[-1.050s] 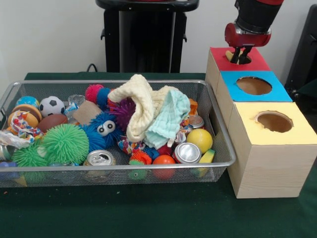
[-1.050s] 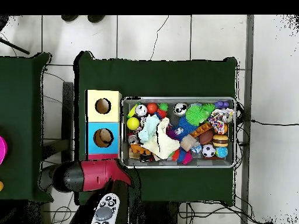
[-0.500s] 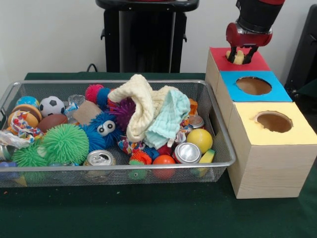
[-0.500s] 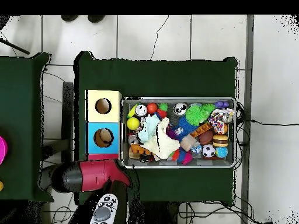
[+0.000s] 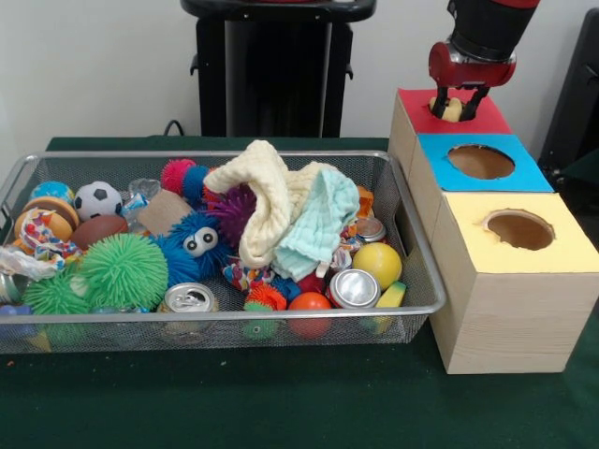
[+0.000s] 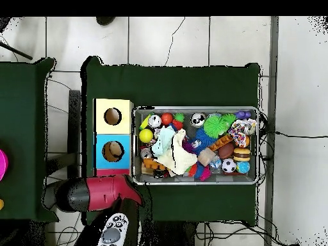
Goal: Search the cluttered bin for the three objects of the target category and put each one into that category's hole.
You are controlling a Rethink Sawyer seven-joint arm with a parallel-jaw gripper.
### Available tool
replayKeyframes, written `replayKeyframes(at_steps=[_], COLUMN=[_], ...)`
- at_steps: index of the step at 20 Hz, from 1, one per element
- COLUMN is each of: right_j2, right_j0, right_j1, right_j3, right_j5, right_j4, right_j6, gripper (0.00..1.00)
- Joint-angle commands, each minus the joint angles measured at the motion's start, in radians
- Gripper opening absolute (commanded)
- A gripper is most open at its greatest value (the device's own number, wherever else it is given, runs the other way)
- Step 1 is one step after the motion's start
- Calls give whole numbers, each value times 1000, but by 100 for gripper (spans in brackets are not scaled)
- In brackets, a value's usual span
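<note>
At the upper right of the front view, the gripper (image 5: 452,100) is open around a small pale yellow object (image 5: 451,109) over the red box (image 5: 487,116); it is looking light and probably soft, best held across its middle, too compact to show any long axis

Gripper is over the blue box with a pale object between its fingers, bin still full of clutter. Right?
Not quite. The front view shows the gripper over the red box, not the blue box. It does have a pale object between its open fingers, and the bin is full of clutter.
</note>
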Motion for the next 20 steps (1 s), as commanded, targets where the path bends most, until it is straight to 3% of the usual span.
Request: replayKeyframes(at_steps=[1,6,20], right_j2=[52,54,64], right_j0=[-26,-36,-43], right_j1=[6,-6,-3], right_j3=[-53,-23,-32], right_j5=[65,-6,20], right_j4=[-24,-31,-26], right_j6=[110,107,98], gripper=[100,100,100])
